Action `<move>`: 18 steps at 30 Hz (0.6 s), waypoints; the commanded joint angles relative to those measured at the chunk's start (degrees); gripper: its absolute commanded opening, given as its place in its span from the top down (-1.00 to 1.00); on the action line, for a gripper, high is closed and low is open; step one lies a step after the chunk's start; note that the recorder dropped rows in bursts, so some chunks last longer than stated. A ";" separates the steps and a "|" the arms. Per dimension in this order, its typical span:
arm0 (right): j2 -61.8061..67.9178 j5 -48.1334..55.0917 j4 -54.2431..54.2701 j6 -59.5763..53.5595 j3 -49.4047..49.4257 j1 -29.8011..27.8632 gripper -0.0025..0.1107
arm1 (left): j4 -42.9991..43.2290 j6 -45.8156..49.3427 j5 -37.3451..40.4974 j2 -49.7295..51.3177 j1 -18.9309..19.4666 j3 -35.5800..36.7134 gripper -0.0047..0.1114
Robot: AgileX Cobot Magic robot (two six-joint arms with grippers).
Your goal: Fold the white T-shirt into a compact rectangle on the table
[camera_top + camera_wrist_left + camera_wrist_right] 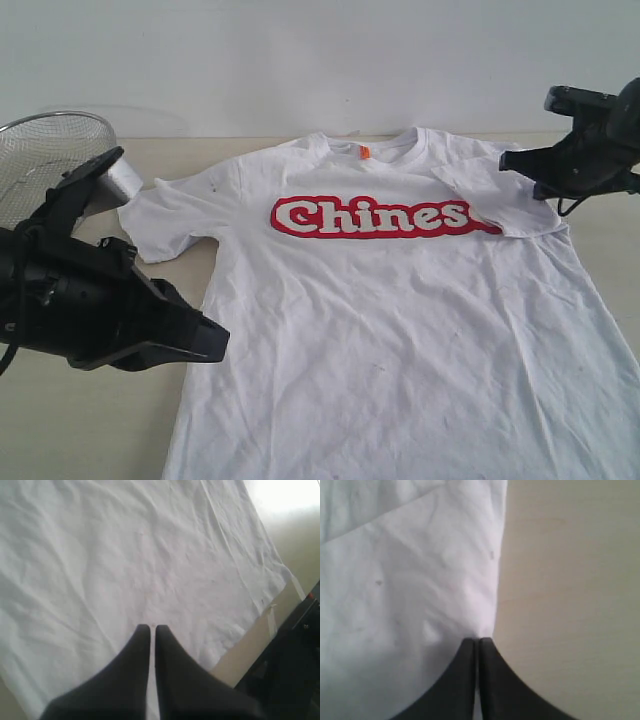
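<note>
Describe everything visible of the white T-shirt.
The white T-shirt lies flat, face up, on the table, collar away from the camera, cotton-like and lightly wrinkled. Red-outlined white lettering crosses the chest; an orange tag sits in the neck. One sleeve is folded inward over the lettering's end; the other sleeve lies spread.

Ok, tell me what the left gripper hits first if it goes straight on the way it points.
The T-shirt: the left gripper, jaws shut, points at plain white cloth with nothing in between. How far off the cloth is, the pictures do not settle.
</note>
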 commanded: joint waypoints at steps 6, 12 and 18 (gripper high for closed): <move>-1.75 4.78 0.10 -0.03 -3.74 -4.45 0.96 | -0.43 0.43 -0.06 -0.30 -0.26 0.25 0.84; -3.53 9.53 10.46 -8.00 -10.72 -2.02 0.96 | -0.43 0.54 0.05 -0.30 -0.26 0.25 0.84; 2.44 13.53 14.65 -8.27 -17.47 -1.46 0.96 | -0.43 0.68 0.05 -0.30 -0.26 0.25 0.84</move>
